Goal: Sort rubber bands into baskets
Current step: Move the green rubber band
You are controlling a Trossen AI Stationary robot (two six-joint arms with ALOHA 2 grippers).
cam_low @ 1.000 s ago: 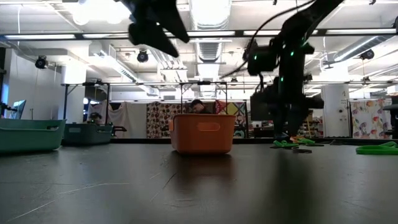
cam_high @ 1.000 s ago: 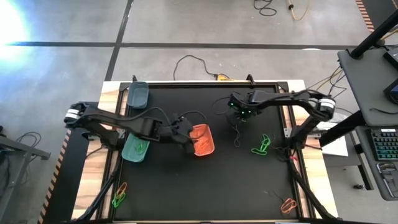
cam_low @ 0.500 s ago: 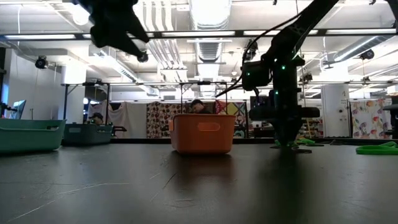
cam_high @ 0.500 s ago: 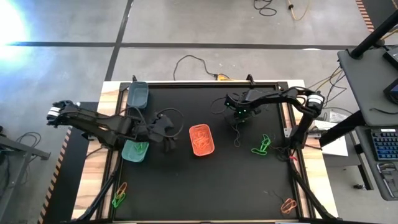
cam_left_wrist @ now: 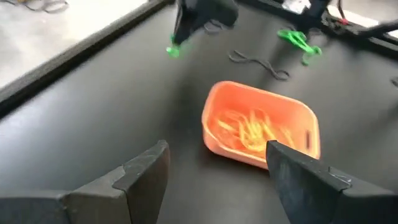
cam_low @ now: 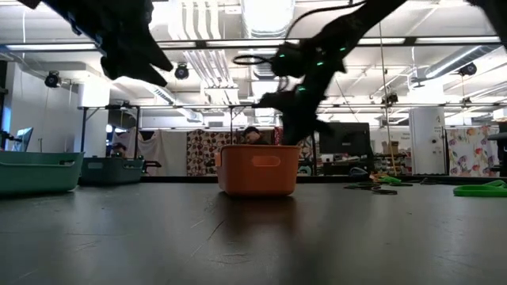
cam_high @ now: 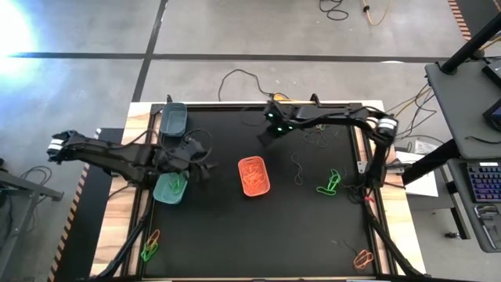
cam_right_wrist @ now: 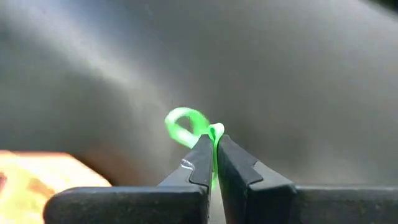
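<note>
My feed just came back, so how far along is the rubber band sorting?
Done: orange bands lie in the orange basket, and the light teal basket holds some green.
In hand: the right end effector is shut on a green rubber band, up over the table; the left end effector is open and empty.
Left: green bands and dark bands on the mat, more at the front corners.
</note>
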